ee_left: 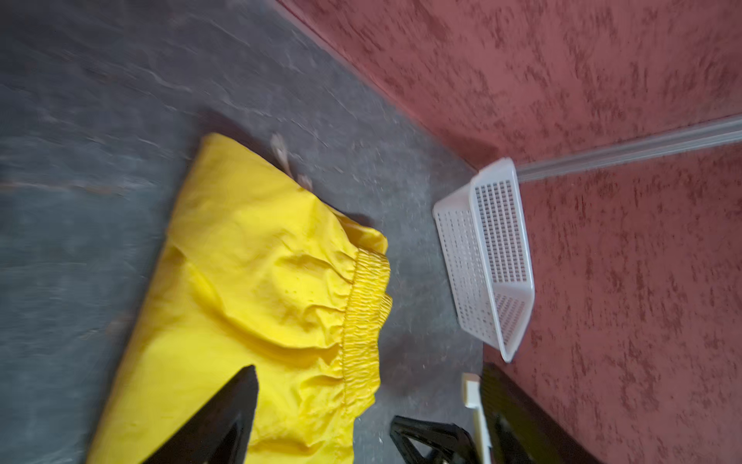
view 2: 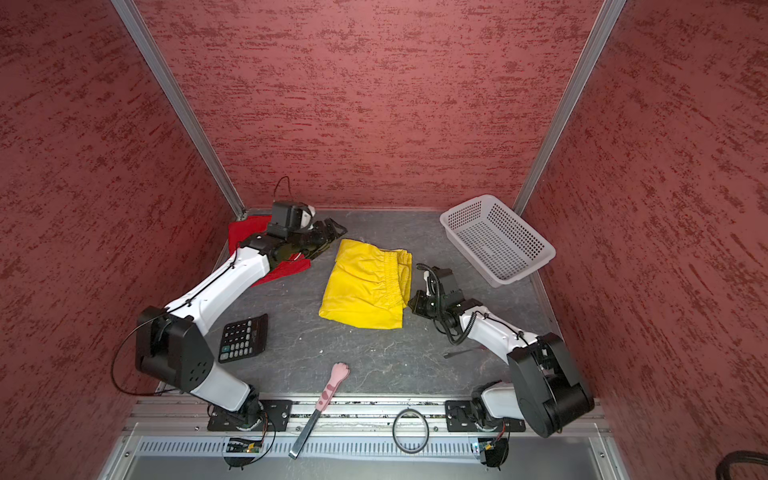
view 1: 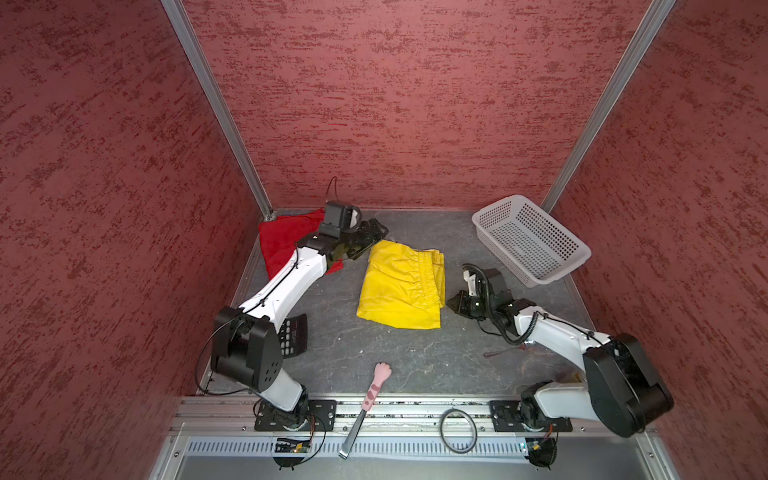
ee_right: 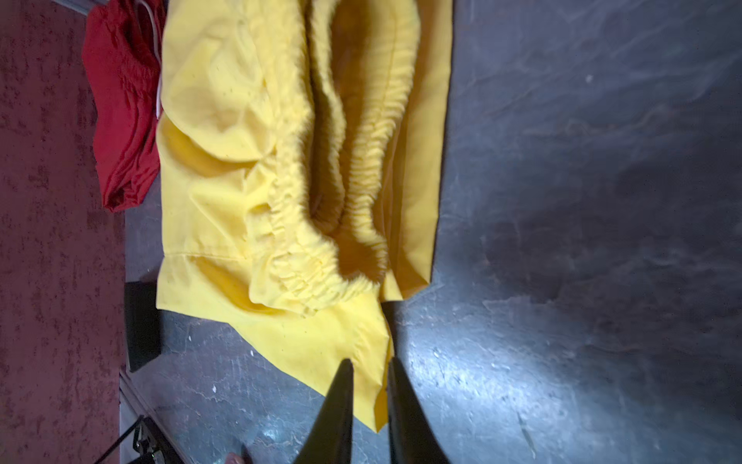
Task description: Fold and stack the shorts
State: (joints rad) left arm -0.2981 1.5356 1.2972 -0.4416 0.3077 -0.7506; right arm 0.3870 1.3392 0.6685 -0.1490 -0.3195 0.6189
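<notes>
The yellow shorts lie folded in the middle of the grey table, elastic waistband towards the right. The red shorts lie folded in the far left corner, partly hidden under my left arm. My left gripper hovers open and empty over the yellow pair's far left corner. My right gripper sits low at the near right corner, its fingers a narrow gap apart with the yellow hem showing between them.
A white perforated basket stands at the back right by the wall. A black calculator lies near the left arm. A pink paw-handled tool, a black ring and a thin dark tool lie along the front.
</notes>
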